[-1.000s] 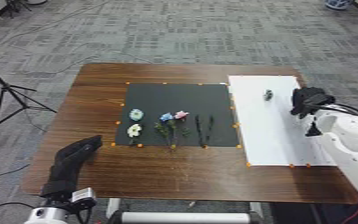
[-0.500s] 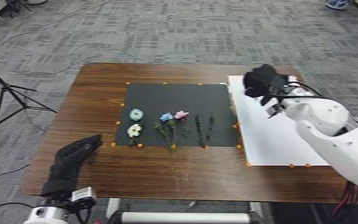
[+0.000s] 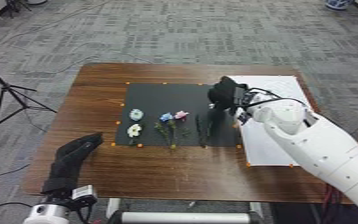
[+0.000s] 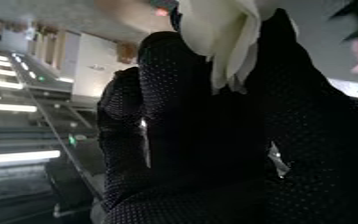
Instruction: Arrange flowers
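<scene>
white petals (image 4: 220, 32) pinched in right hand (image 3: 224, 95)

Head view: soft, even light | right wrist view: glaring strip lights (image 4: 20, 158)

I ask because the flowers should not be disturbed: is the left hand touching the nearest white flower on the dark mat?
Apart. The head view shows the left hand beside the dark mat, with brown table between it and the white flower.

4 flowers (image 3: 134, 130) on dark mat (image 3: 167, 95)
</scene>
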Tool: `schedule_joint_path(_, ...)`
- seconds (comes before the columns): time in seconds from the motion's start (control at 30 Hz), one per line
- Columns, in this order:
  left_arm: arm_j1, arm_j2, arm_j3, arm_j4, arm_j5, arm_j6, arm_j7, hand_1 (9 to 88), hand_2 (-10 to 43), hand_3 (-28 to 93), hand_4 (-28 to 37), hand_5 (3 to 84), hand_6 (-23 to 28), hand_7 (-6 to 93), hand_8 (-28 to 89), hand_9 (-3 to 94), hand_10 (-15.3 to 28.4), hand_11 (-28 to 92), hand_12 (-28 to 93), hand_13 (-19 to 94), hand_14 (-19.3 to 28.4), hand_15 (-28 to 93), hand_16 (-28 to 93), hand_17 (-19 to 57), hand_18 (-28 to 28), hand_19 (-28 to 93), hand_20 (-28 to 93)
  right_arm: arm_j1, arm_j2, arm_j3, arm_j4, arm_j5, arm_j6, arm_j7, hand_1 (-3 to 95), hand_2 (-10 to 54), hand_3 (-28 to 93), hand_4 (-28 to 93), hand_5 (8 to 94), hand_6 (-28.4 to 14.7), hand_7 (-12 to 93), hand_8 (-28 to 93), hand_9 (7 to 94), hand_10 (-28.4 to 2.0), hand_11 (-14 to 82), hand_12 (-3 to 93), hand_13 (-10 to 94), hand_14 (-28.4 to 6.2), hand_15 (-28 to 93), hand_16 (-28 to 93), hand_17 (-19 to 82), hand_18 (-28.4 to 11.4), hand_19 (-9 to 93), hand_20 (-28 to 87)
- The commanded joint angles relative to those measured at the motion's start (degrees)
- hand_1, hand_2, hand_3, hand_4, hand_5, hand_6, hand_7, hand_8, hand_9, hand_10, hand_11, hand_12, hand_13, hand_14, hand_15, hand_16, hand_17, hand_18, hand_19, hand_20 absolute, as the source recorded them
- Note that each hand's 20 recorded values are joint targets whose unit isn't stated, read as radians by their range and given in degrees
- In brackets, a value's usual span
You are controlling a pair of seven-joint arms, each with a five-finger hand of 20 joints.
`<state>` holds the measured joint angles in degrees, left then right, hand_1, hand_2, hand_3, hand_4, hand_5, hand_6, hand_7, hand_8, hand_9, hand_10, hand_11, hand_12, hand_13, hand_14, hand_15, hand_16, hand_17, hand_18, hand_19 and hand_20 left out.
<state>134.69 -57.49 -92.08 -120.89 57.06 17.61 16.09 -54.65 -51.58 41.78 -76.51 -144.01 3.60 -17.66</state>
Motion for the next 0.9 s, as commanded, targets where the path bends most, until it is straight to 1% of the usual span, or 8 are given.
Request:
schedule_joint_path(0.03,0.5,-0.04,-0.30,0.21,-0.29,-1.30,0.23,29.8,-6.6,71,-17.8,50.5,2.7,18.2,-10,45.9,12.6,20,11,33,15.1,12,3,0.6,13.6,8,17,-0.2,-2.3,-1.0,0.7,-1.4,-0.1,-2.6,57.5,-8.6,62,-25,70.6,5.7,37,-1,84.9,-6.3,5.2,35.4,67,-8.3,57,38,31,-18.4,70,61)
schedule_joint_path(0.13,0.3,0.05,-0.29,0.33,-0.26,-1.68,0.17,29.7,-6.8,71,-17.7,50.6,2.7,18.2,-10,45.9,12.6,20,11,33,15.1,12,3,0.7,13.6,8,17,0.4,-2.8,-0.7,0.6,-0.3,-0.6,-2.2,55.5,-8.5,63,-24,70.1,5.5,38,-1,82.8,-6.5,6.3,33.8,66,-8.6,57,38,30,-18.6,70,62)
schedule_joint_path(0.27,-0.2,0.15,0.12,0.59,-0.13,-1.98,0.20,29.6,-6.8,71,-17.8,50.5,2.6,18.2,-10,45.8,12.6,20,11,33,15.1,12,3,0.6,13.6,8,17,1.5,-3.0,-0.9,-0.1,3.6,-1.3,1.2,42.1,-9.5,65,-21,64.8,3.3,34,0,72.8,-9.9,17.3,20.9,64,-10.3,58,37,28,-19.8,69,62)
schedule_joint_path(0.33,-0.4,0.18,0.44,0.68,-0.13,-2.17,0.11,29.5,-6.8,71,-17.7,50.5,2.7,18.2,-10,45.8,12.5,20,11,33,15.1,12,3,0.6,13.6,8,17,1.9,-3.3,-0.6,-0.7,5.5,-2.0,3.0,33.7,-9.0,70,-19,63.0,2.6,29,-11,69.4,-11.4,16.9,20.0,63,-11.5,58,37,27,-20.7,69,62)
schedule_joint_path(0.53,-1.3,0.05,1.25,1.03,0.33,-2.97,-0.28,29.3,-7.3,71,-17.8,50.4,2.7,18.0,-10,45.7,12.5,20,11,33,15.1,12,3,0.6,13.6,8,17,2.9,-2.9,-0.3,-2.3,10.1,-1.9,5.3,19.7,0.7,68,-17,60.6,-0.3,23,-12,65.3,-13.5,15.3,19.9,61,-14.1,56,35,26,-22.0,68,61)
schedule_joint_path(0.77,-1.1,-0.02,1.29,0.94,0.19,-2.45,-0.12,29.1,-7.5,71,-17.8,50.1,2.7,18.1,-9,45.3,12.5,20,11,32,15.2,11,3,0.4,13.7,8,17,2.7,0.1,2.4,-5.5,8.2,-5.2,6.4,15.4,-0.8,69,-16,59.0,-1.2,20,-10,62.8,-14.3,14.1,19.9,59,-15.5,55,35,24,-22.8,67,61)
schedule_joint_path(0.87,-1.8,0.02,1.40,1.30,0.33,-3.07,-0.20,29.0,-7.5,71,-17.8,50.1,2.7,18.1,-9,45.2,12.4,20,11,32,15.2,11,3,0.4,13.7,8,17,1.8,3.1,4.4,-7.3,6.1,-6.1,9.6,15.8,-1.7,69,-16,57.9,-1.1,20,-10,61.5,-14.2,13.4,19.9,58,-15.8,53,34,24,-22.6,65,60)
schedule_joint_path(0.9,-1.4,-0.17,1.21,1.08,0.31,-2.97,-0.27,29.0,-7.5,71,-17.8,50.1,2.6,18.1,-9,45.2,12.4,20,11,32,15.1,11,3,0.3,13.7,8,17,1.9,3.1,4.8,-5.9,4.4,-5.7,9.9,17.3,-3.3,69,-15,56.2,-1.1,20,-10,60.6,-14.1,13.1,20.0,57,-15.8,51,33,23,-22.4,64,59)
